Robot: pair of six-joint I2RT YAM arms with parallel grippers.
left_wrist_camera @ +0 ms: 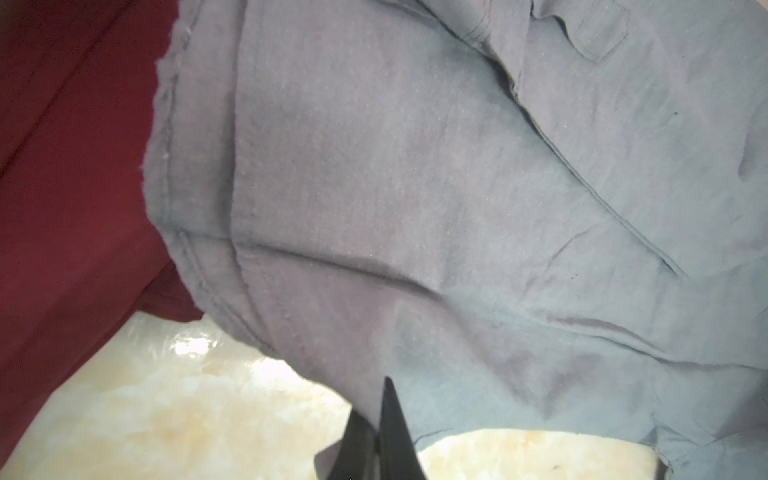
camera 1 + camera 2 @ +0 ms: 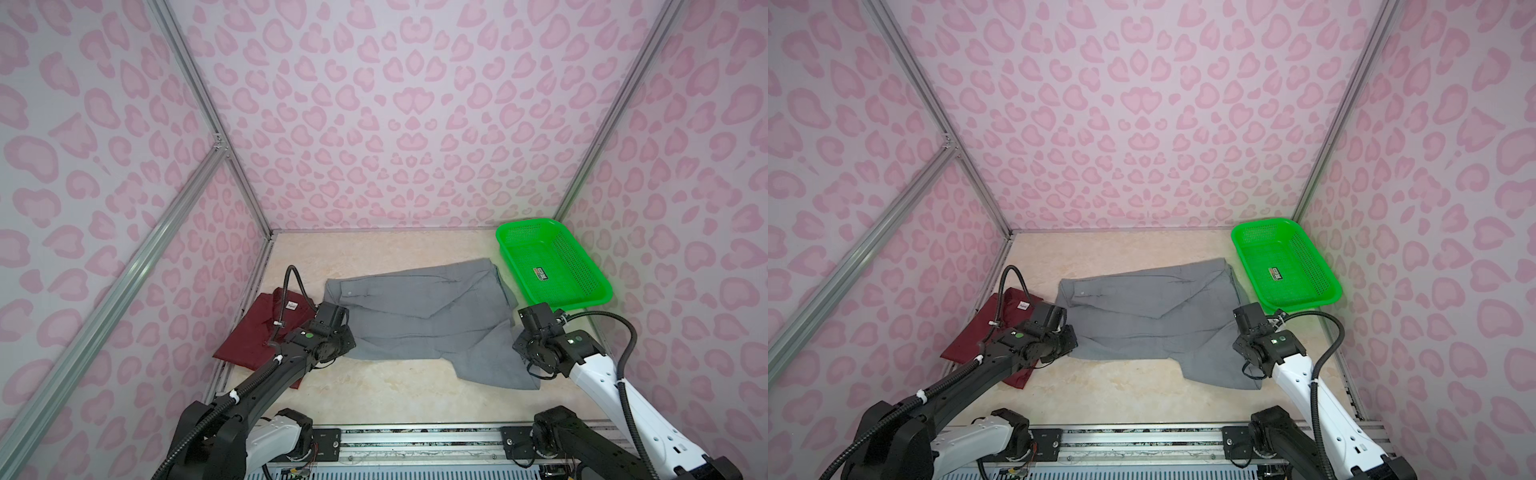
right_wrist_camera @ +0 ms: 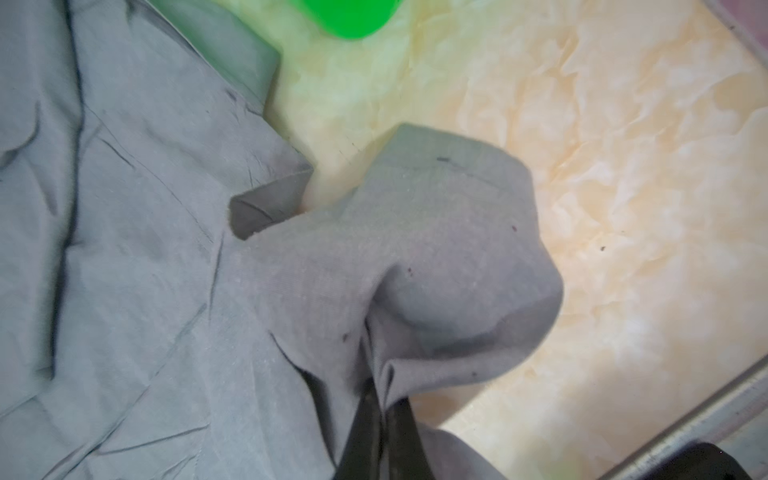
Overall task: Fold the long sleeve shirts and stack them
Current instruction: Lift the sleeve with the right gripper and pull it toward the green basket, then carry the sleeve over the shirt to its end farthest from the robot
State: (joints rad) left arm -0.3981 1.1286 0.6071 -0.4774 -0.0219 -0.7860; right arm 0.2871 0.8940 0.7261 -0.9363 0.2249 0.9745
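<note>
Covering the middle of the cream marbled worktop (image 2: pixel 395 395), boxed in by pink heart-patterned walls (image 2: pixel 415 124), the plain mid-grey cloth shirt (image 2: pixel 424 316) lay creased and spread in both top views. A flat dark maroon shirt (image 2: pixel 253 336) lay at its left and a bright green perforated plastic basket (image 2: pixel 582 270) just beside its far right corner. Both arms reached low, wrists bent down. In the left wrist view the left tool (image 1: pixel 374 415) was pinched together on the grey hem. In the right wrist view the right tool (image 3: pixel 384 411) was clamped on a bunched grey fold.

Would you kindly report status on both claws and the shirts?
Left claw shut on grey shirt, left edge. Right claw shut on its bunched right edge. Maroon shirt folded, far left. Green basket close beside the grey one.
</note>
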